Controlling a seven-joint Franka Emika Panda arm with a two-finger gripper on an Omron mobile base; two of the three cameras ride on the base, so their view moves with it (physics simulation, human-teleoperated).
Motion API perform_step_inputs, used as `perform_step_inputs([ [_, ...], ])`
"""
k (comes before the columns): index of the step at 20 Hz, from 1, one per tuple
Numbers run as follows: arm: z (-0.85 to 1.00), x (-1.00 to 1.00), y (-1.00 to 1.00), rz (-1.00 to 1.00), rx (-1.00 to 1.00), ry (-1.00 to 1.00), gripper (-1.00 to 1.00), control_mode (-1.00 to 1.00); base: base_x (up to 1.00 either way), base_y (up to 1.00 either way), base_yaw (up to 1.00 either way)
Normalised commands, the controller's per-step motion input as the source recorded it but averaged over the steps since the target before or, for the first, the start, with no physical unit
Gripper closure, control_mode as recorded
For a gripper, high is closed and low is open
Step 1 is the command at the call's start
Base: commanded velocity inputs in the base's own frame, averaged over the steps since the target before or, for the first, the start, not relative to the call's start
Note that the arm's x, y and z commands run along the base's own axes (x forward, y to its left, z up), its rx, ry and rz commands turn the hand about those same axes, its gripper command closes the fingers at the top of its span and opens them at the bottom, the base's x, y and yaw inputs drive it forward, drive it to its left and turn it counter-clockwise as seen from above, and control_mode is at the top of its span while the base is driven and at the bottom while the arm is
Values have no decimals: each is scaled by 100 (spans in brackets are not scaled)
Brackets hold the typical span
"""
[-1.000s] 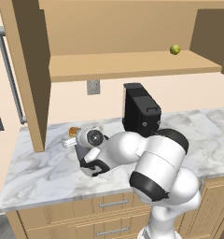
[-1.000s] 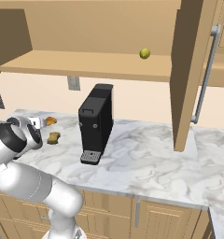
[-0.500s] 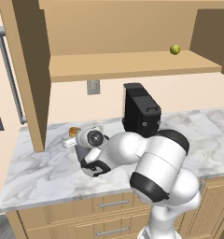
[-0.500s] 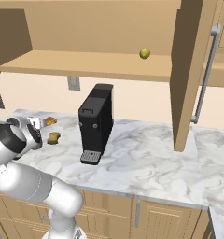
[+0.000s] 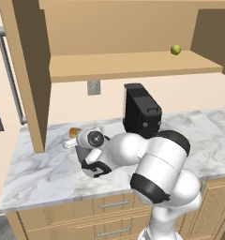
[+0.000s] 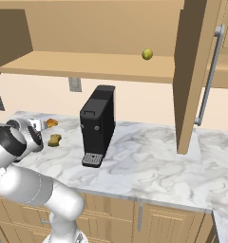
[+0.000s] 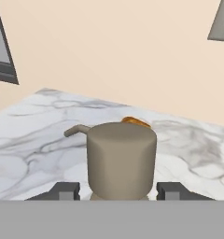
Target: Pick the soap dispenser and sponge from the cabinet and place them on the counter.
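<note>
- Cabinet (image 5: 128, 65): I see it open over the counter, doors swung out to both sides. Its top is cut off by the frame in both base views. The shelf carries a small green ball (image 6: 147, 54) near its right end.
- Counter (image 6: 149, 163): marble slab; my own arm blocks a good part of its middle and right in the left base view.
- Black coffee machine (image 6: 97, 126): stands upright at mid-counter. In the left base view its lower front is hidden behind my arm.
- Gripper (image 7: 118, 190): low over the counter's left end, pointing toward the wall. In the hand view I see just the two dark tips, one on either side of the bottle's base. They sit at a middling spread, right by its sides. Actual contact is hidden at the bottom edge, so I cannot tell whether they are gripping it.
- Soap dispenser (image 7: 121, 158): upright on the counter between the finger tips, thin nozzle sticking out to the left of the view. From the base cameras I cannot make it out for certain behind the wrist.
- Sponge (image 6: 54, 139): mustard block lying on the counter, left of the coffee machine, just beside my wrist.
- Orange-brown lump (image 5: 75, 132): on the counter near the wall, behind the bottle. In the hand view just a sliver peeks over the bottle's top.
</note>
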Motion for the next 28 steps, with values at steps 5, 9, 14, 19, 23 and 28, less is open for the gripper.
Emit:
perform_step_inputs([
  [5,0,0,0,0,0,0,100,-100,0,0,0],
  [9,-4,-6,-2,0,0,-5,100,-100,0,0,0],
  [14,-3,-1,0,0,0,-7,100,-100,0,0,0],
  [19,0,0,0,0,0,-2,100,-100,0,0,0],
  [23,0,0,0,0,0,0,100,-100,0,0,0],
  [28,-2,0,0,0,0,0,100,-100,0,0,0],
])
